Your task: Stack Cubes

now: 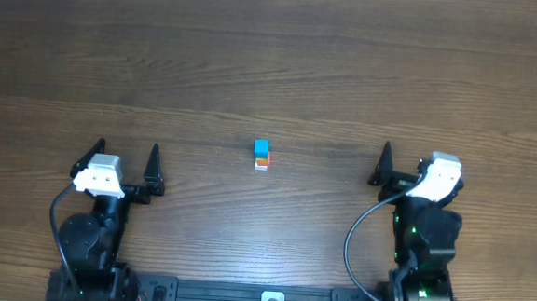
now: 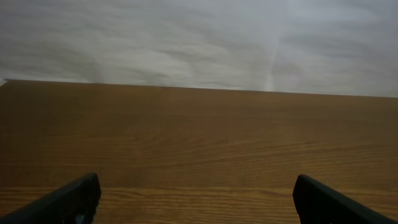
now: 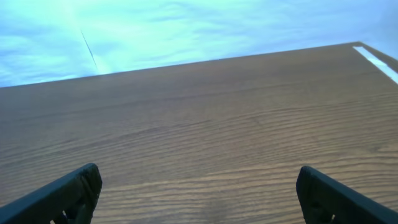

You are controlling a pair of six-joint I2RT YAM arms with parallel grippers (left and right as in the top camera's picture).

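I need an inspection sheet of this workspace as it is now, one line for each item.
surface: brown wooden table.
job's things: cube stack at the table's middle; blue cube on top, orange cube and white cube under it.
clutter: nothing seen.
claws: left claw open; right claw open; both apart from the stack.
cables: left cable and right cable, black, loop beside their arms.
surroundings: pale wall beyond the table.
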